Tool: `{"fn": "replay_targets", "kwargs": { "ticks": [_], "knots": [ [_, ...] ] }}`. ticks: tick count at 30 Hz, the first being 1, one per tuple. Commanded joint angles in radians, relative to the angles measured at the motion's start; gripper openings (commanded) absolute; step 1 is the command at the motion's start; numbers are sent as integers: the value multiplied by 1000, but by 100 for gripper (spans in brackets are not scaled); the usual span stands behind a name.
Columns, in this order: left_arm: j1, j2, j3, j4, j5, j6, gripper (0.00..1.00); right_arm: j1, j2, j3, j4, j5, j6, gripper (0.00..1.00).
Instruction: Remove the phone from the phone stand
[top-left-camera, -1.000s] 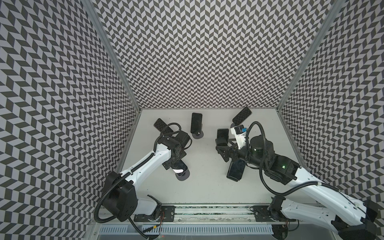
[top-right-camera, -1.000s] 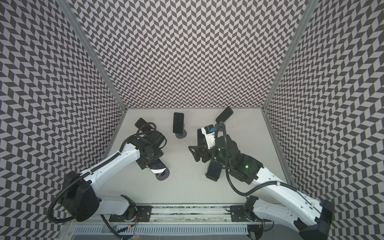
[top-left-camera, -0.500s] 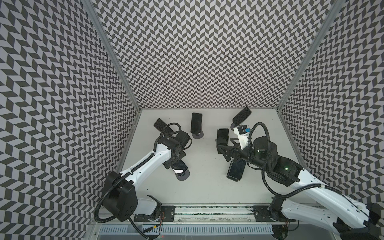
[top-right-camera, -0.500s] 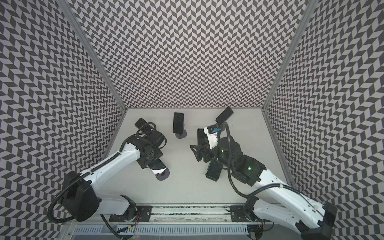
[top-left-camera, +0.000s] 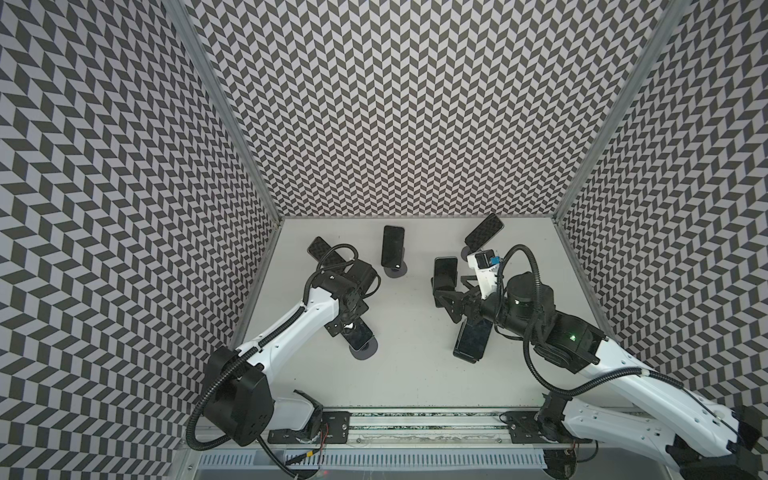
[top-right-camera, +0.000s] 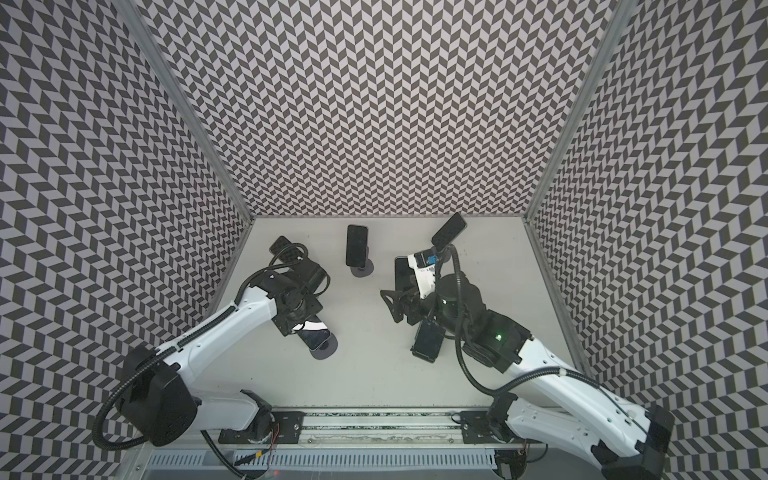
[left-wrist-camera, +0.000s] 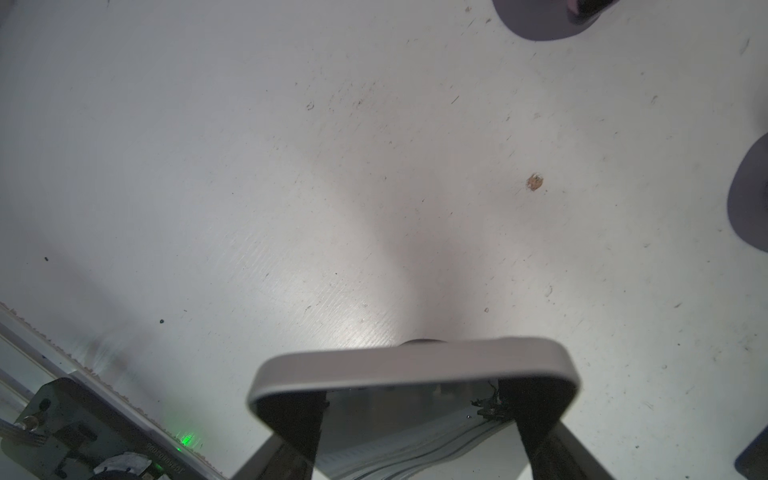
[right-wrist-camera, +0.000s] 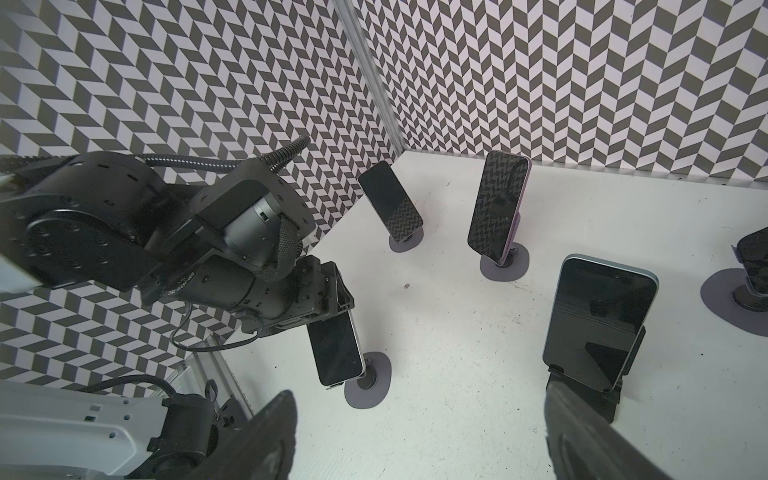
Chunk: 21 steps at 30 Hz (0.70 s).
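Phone (top-left-camera: 360, 335) leans tilted on the round grey phone stand (top-left-camera: 366, 352) in both top views, mounted on it and not yet lifted off, with the left gripper (top-left-camera: 348, 329) down over the phone's upper end. The right gripper (top-left-camera: 447, 309) hangs well to the right of the phone stand, close to a second phone (top-left-camera: 445, 270). Its jaws are spread and nothing is between them. A third phone (top-left-camera: 392, 249) stands upright behind the phone stand, toward the back wall. In the left wrist view the phone's grey top edge (left-wrist-camera: 411, 361) runs across between the two dark fingers (left-wrist-camera: 291, 419), which are closing in at its two sides, so this pincer is not yet clamped on the phone. The scuffed white table (left-wrist-camera: 291, 166) spreads beyond it. In the right wrist view the phone stand (right-wrist-camera: 368, 386) shows as a grey disc under the phone's lower end (right-wrist-camera: 337, 357), while the upper end disappears into the left gripper (right-wrist-camera: 332, 307). The right gripper's own fingers (right-wrist-camera: 274, 432) stand wide apart and empty, with the second phone (right-wrist-camera: 598, 324) just beside one of them, well across the table from the phone stand.
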Motion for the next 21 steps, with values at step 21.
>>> {"fn": "replay_targets", "kwargs": {
  "ticks": [21],
  "knots": [
    [3, -88, -5, 33, -29, 38, 69, -3, -1, 9, 69, -32, 10, 89]
  ]
}}
